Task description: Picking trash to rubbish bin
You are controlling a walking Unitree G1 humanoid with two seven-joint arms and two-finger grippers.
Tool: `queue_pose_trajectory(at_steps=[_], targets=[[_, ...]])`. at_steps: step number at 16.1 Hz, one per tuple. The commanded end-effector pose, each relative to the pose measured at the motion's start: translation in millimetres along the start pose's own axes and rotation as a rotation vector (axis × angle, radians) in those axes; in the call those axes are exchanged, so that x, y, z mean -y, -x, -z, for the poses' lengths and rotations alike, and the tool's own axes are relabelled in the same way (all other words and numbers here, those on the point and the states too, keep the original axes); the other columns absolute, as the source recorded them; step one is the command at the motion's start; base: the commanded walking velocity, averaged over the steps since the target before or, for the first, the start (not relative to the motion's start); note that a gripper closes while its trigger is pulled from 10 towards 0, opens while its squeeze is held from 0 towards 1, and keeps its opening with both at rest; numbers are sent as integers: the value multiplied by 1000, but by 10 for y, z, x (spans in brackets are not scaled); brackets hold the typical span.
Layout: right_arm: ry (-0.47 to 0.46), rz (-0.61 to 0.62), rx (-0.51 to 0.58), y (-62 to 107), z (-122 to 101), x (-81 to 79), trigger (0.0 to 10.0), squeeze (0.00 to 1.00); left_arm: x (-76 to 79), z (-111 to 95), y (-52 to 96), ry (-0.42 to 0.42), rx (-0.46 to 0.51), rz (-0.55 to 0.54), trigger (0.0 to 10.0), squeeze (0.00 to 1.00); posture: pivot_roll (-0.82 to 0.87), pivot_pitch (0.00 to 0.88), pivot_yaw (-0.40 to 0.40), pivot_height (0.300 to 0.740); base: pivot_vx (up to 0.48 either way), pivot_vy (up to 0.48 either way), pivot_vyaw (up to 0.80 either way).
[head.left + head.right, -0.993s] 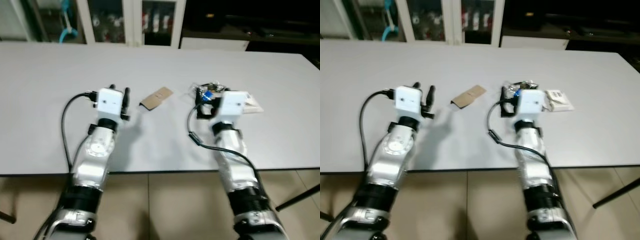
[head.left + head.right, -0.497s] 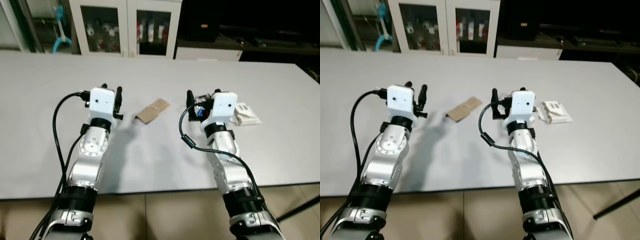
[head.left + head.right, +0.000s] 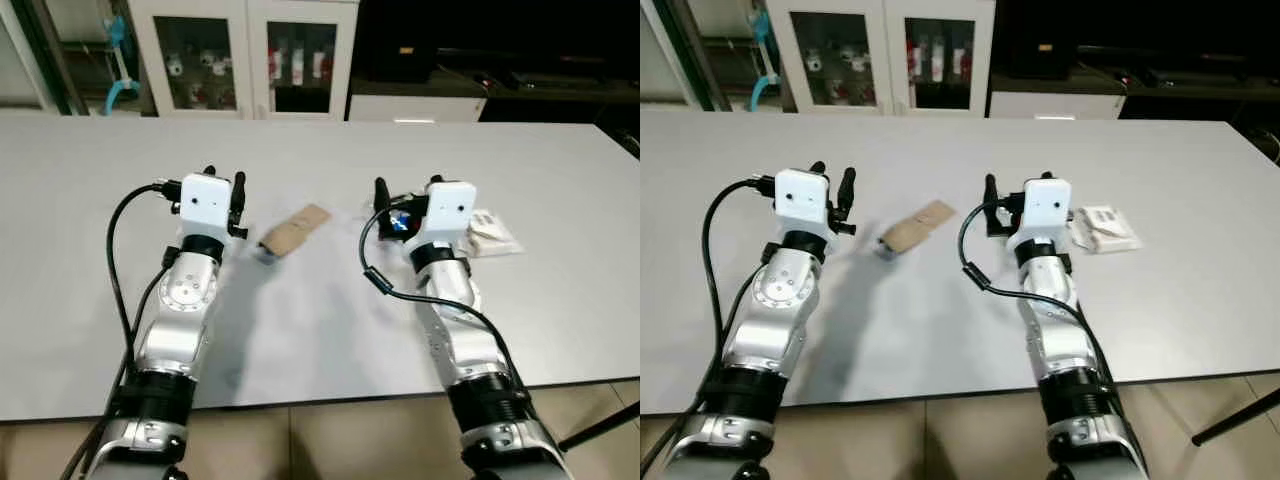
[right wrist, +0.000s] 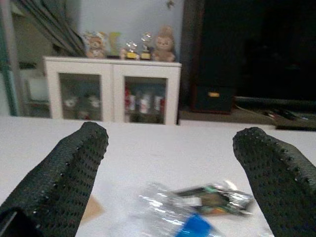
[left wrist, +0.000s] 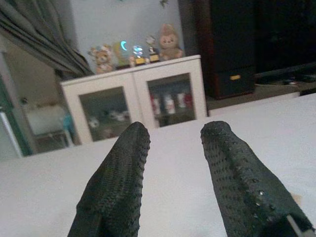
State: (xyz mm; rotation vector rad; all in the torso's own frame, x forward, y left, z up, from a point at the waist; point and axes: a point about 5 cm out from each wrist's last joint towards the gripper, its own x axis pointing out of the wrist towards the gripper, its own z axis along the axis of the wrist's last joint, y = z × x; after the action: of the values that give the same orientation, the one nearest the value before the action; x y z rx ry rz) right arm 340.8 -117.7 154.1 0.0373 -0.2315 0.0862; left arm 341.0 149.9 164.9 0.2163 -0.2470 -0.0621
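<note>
Right gripper (image 4: 170, 168): jaws spread wide, nothing held between them. The fingers (image 4: 69, 173) stand above the white table (image 3: 560, 300). Directly ahead of the gap, low between the two fingertips, lies a crinkled clear plastic wrapper (image 4: 197, 205) with a blue patch and green print, resting on the table surface. In the left eye view this wrapper (image 3: 403, 222) sits just beside the gripper's white wrist housing. A flat white packet (image 3: 492, 232) lies on the table just outboard of the right gripper.

Left gripper (image 5: 173, 153): jaws parted by a moderate gap, nothing held. The fingers (image 5: 123, 182) point across the table toward a white glass-door cabinet (image 5: 138, 106) with small figurines on top.

A brown cardboard piece (image 3: 292, 230) lies flat on the table between the two grippers, nearer the left one, clear of both.

Both silver arms reach forward over the near table edge.
</note>
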Motion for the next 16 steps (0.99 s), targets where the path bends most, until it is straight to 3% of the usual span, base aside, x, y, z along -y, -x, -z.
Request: queue_pose_trajectory(at_steps=[1, 13, 16], targets=[[-5, 17, 10, -10, -34, 62, 10000, 0, 57, -41, -16, -2, 12, 20, 10000, 0, -4, 15, -54, 740, 300, 0, 0], [-6, 7, 6, -2, -19, 47, 10000, 0, 55, -26, -11, 0, 8, 18, 10000, 0, -2, 18, -58, 740, 302, 0, 0], [-6, 5, 5, 3, -17, 43, 10000, 0, 81, -80, -4, 12, 46, 34, 10000, 0, -3, 19, -58, 740, 0, 0, 0]])
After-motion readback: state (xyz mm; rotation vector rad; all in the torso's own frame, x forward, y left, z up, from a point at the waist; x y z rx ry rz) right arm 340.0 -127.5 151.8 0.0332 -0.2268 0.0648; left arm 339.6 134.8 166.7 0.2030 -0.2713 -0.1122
